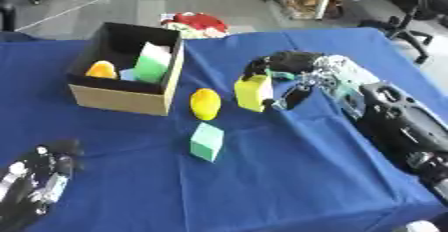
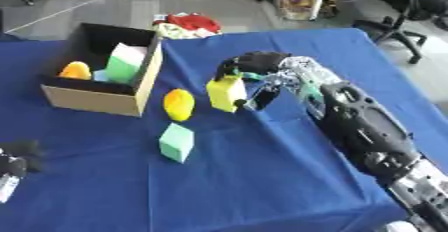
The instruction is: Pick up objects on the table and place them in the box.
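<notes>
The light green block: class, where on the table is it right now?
The light green block stands on the blue cloth near the middle of the left eye view, just in front of the yellow oval object.

Matt blue cloth tablecloth (image 1: pixel 289 176); plain brown cardboard box (image 1: pixel 122 98); glossy black plastic arm (image 2: pixel 363 121)

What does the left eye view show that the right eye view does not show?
Only the left eye view shows most of the left hand, resting at the lower left. Only the right eye view shows more of the right arm running to the lower right. Both show the right hand on the yellow block, the yellow round object, the green block and the box.
</notes>
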{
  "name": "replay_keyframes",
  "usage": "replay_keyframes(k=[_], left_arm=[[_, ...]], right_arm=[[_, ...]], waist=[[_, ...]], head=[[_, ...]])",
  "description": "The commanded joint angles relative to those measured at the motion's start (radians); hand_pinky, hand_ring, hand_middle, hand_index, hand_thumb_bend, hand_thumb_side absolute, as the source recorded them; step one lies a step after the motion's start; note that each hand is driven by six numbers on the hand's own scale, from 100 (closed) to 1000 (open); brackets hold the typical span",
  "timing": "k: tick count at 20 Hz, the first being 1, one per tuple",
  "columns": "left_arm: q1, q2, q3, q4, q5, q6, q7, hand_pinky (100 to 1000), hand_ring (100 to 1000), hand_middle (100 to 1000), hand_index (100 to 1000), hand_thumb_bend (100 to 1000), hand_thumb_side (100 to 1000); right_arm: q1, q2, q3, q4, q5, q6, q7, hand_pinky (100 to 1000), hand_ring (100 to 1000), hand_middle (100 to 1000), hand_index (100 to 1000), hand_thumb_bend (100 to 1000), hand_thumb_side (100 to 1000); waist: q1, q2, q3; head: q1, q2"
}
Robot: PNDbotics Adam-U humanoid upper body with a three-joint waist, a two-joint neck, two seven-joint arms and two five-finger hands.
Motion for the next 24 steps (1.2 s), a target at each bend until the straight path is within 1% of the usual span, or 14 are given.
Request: replay_keyframes(k=[1,3,5,9,12,14,15,17,19,20,21,23,24], left_arm=[[-0.004,0.011,0.006,-0.015,0.006,0.003,0.002,739,633,659,816,100,547],[-0.003,0.01,0.005,-0.015,0.007,0.003,0.002,739,633,659,817,100,548],[-0.002,0.008,0.003,-0.014,0.008,0.003,0.0,739,633,660,817,100,548],[-0.002,0.001,-0.001,-0.014,0.011,0.002,-0.004,739,633,659,816,100,548],[-0.004,-0.005,-0.007,-0.014,0.014,0.002,-0.008,738,633,659,816,100,548],[-0.008,-0.008,-0.011,-0.014,0.016,0.001,-0.013,738,633,659,816,100,549],[-0.01,-0.01,-0.014,-0.014,0.017,0.001,-0.015,738,634,658,816,100,549],[-0.013,-0.013,-0.017,-0.015,0.019,0.002,-0.018,738,634,658,816,100,550],[-0.015,-0.014,-0.019,-0.015,0.02,0.002,-0.021,738,634,658,816,100,550],[-0.016,-0.015,-0.021,-0.015,0.021,0.002,-0.022,738,634,658,816,100,550],[-0.018,-0.016,-0.022,-0.015,0.021,0.002,-0.023,738,633,658,816,100,553],[-0.021,-0.018,-0.024,-0.016,0.022,0.003,-0.025,737,633,657,815,100,551],[-0.022,-0.018,-0.024,-0.016,0.022,0.003,-0.025,737,632,657,815,100,551]], right_arm=[[-0.065,-0.002,-0.032,-0.037,-0.027,0.022,-0.037,421,465,399,560,282,100],[-0.119,0.025,-0.04,-0.027,-0.02,0.031,-0.046,423,460,401,561,295,100],[-0.184,0.07,-0.049,0.009,0.004,0.038,-0.051,427,457,404,565,294,100],[-0.3,0.195,-0.083,0.128,0.05,0.046,-0.067,438,460,413,573,223,100],[-0.358,0.291,-0.104,0.217,0.085,0.048,-0.066,478,488,449,607,177,100],[-0.384,0.349,-0.113,0.271,0.116,0.043,-0.058,534,533,496,648,161,100],[-0.392,0.376,-0.117,0.296,0.135,0.041,-0.05,581,569,556,706,148,100],[-0.4,0.424,-0.128,0.338,0.174,0.038,-0.033,614,590,596,756,125,100],[-0.4,0.461,-0.136,0.37,0.212,0.037,-0.017,647,617,655,832,126,100],[-0.398,0.478,-0.141,0.383,0.232,0.039,-0.011,660,630,691,873,140,100],[-0.396,0.493,-0.145,0.395,0.255,0.04,-0.007,694,668,747,917,173,100],[-0.397,0.511,-0.15,0.408,0.305,0.045,-0.007,749,733,813,964,239,100],[-0.398,0.517,-0.152,0.41,0.331,0.049,-0.01,785,771,848,983,308,228]], waist=[[0.001,-0.026,-0.001],[0.002,-0.027,0.0],[0.006,-0.029,0.002],[0.02,-0.03,0.012],[0.03,-0.03,0.026],[0.036,-0.027,0.036],[0.038,-0.026,0.042],[0.041,-0.024,0.053],[0.043,-0.022,0.061],[0.044,-0.022,0.065],[0.044,-0.022,0.069],[0.044,-0.02,0.077],[0.043,-0.019,0.08]], head=[[-0.004,0.001],[-0.004,0.002],[-0.007,0.001],[-0.015,-0.001],[-0.028,-0.001],[-0.038,-0.004],[-0.044,-0.005],[-0.054,-0.007],[-0.061,-0.01],[-0.064,-0.01],[-0.067,-0.011],[-0.073,-0.014],[-0.074,-0.016]])
